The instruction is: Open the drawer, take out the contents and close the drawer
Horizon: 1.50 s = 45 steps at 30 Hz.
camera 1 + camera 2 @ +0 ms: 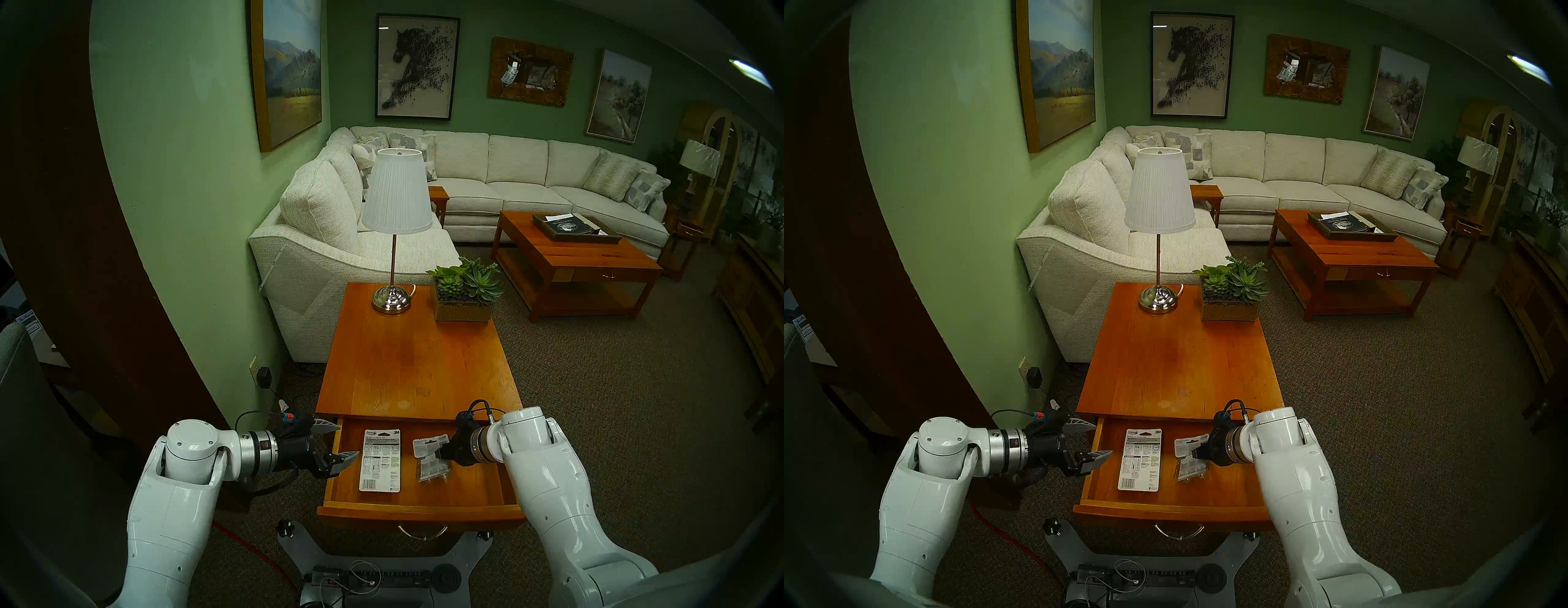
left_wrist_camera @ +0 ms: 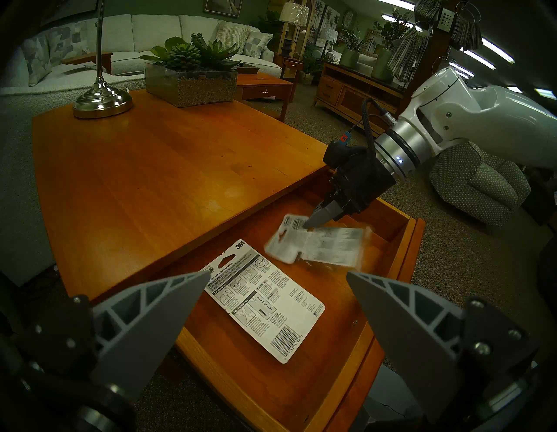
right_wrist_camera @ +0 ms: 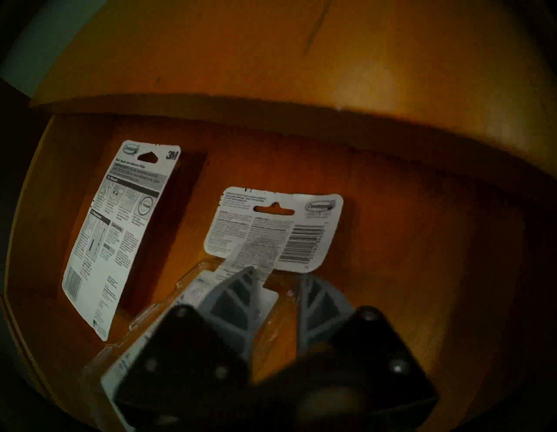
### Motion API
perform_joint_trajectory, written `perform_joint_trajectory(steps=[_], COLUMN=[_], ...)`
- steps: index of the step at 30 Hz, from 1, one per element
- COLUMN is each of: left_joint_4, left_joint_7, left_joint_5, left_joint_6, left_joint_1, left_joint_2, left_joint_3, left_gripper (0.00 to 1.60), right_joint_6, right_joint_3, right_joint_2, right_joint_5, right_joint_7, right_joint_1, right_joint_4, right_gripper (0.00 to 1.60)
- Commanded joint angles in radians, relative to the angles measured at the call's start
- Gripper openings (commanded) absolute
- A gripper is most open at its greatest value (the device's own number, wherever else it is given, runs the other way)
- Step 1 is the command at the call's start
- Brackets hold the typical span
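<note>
The left end effector (image 1: 335, 439) hangs just outside the left wall of the drawer (image 1: 420, 505), its 2 grey fingers (image 2: 156, 310) spread wide with nothing between them. Behind it stand a green wall (image 1: 169, 212) with a socket and black plug (image 1: 265, 375), and the arm of a cream sectional sofa (image 1: 322, 237).

The drawer is pulled out of an orange-brown wooden table (image 1: 420, 361), its curved silver handle (image 1: 422, 533) at the front centre. Just right of the left end effector, on the drawer floor, lies the flat white 3M card (image 1: 380, 460), print and barcode up. Further right, the clear blister pack (image 1: 430, 460) with its white header card sits under the right end effector (image 1: 439, 453), apart from the card. In the right wrist view those fingers are drawn close together at the pack's header; in the left wrist view the pack is blurred and its header end looks tilted up off the wood, so the end effector seems clamped on it.

Beyond both end effectors, the far end of the table carries a white-shaded lamp (image 1: 396, 191) with a chrome base and a glass planter of succulents (image 1: 464, 293). To the right, on brown carpet (image 1: 615, 403), stands a slatted coffee table (image 1: 577, 263) bearing a tray (image 1: 570, 227). 4 framed pictures hang on the walls.
</note>
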<state>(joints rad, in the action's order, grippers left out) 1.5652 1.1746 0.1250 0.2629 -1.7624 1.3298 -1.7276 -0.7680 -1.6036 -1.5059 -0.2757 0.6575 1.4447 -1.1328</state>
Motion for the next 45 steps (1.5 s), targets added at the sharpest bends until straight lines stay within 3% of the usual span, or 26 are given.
perform_joint_trajectory(steps=[1, 13, 27, 45], left_joint_4=[0.025, 0.025, 0.024, 0.023], left_joint_7=[0.004, 0.007, 0.009, 0.012], left_joint_5=[-0.006, -0.003, 0.001, 0.006], left_joint_6=[0.001, 0.0, -0.002, -0.003], left_joint_1=[0.017, 0.017, 0.018, 0.019], left_joint_2=[-0.001, 0.001, 0.004, 0.008], left_joint_3=[-0.004, -0.006, -0.008, -0.012], left_gripper=[1.6, 1.6, 1.6, 1.6], right_joint_6=[-0.018, -0.038, -0.095, -0.13], right_joint_3=[-0.002, 0.008, 0.052, 0.025], right_joint_2=[0.011, 0.036, 0.099, 0.156], right_joint_5=[-0.001, 0.001, 0.01, 0.034], right_joint_7=[0.008, 0.062, 0.179, 0.243], right_joint_1=[-0.013, 0.008, 0.085, 0.128], right_joint_4=[-0.032, -0.096, -0.292, -0.47], right_gripper=[0.0, 0.0, 0.0, 0.0])
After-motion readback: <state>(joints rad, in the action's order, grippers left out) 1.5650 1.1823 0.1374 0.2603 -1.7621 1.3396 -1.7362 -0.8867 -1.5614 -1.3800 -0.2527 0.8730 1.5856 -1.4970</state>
